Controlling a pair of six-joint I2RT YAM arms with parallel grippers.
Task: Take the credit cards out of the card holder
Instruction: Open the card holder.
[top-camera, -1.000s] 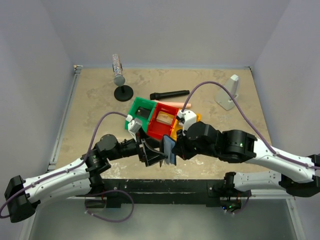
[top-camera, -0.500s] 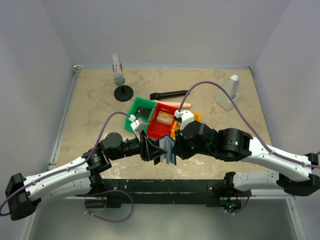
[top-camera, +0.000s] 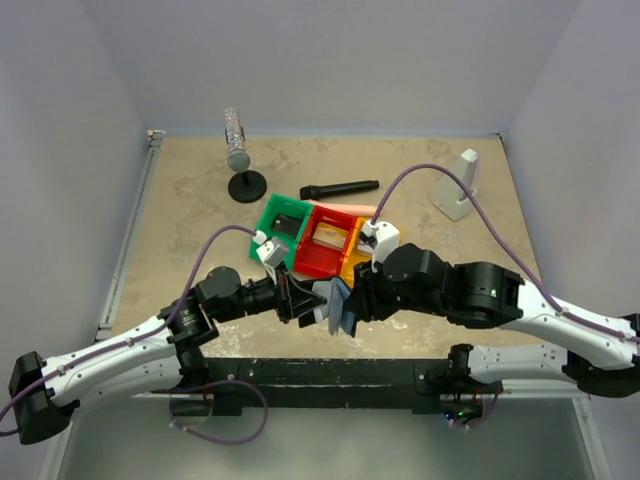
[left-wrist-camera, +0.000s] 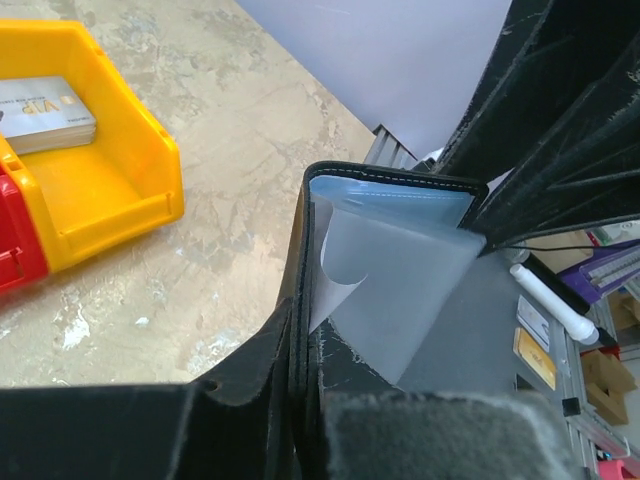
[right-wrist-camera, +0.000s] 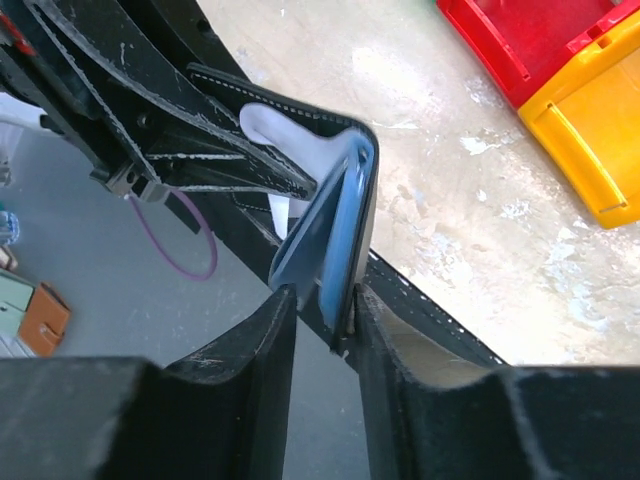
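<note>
Right at the near edge, the two grippers meet nose to nose and the card holder (left-wrist-camera: 400, 270) is held up between them. The left gripper (left-wrist-camera: 303, 385) is clamped narrow on the edge of the black cover, with a finger tight against each side. Ahead of those fingers the holder stands open, showing its bluish-grey lining, and a clear sleeve curls out of the fold.

The right gripper (right-wrist-camera: 325, 305) comes in from the opposite side with its jaws narrow. The holder's folded end sits between its fingers, and only one looks to be touching it. They are not pinching it, only bracketing it.

Just beyond the grippers, three bins sit in a row on the table (top-camera: 180, 210). The yellow bin (left-wrist-camera: 110, 190) is past the right gripper and has a pale card (left-wrist-camera: 45, 112) printed VIP lying in it. The red bin (right-wrist-camera: 520, 50) touches it in the middle, and the green bin (top-camera: 280, 222) is past the left gripper.

Further out beyond the bins lies a black stick (top-camera: 340, 188). Far off on the left gripper's side, a silver cylinder (top-camera: 237, 150) stands on a round black base. Far off on the right gripper's side there is a white wedge stand (top-camera: 458, 185), well apart from everything else
</note>
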